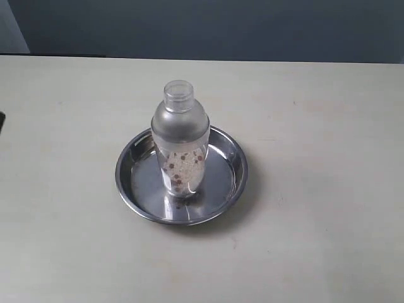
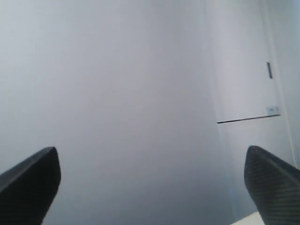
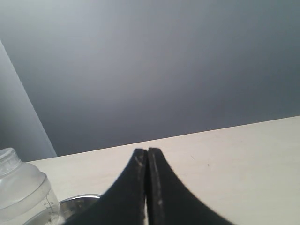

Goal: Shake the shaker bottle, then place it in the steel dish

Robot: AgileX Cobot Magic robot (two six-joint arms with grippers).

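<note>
The clear shaker bottle (image 1: 180,136) stands upright inside the round steel dish (image 1: 136,183) in the middle of the table, whitish grains with dark specks in its lower part. Of my arms, only a dark tip of the left gripper shows in the exterior view. In the right wrist view the bottle (image 3: 21,187) and a bit of the dish rim (image 3: 77,199) appear at the edge, apart from my right gripper (image 3: 147,152), which is shut with nothing between its black fingers. My left gripper (image 2: 152,161) is open wide, holds nothing and faces a plain grey wall.
The pale table (image 1: 315,221) stretches all round the dish, with a dark wall (image 1: 221,25) behind its far edge. The dark tip of my left gripper shows at the left edge of the exterior view.
</note>
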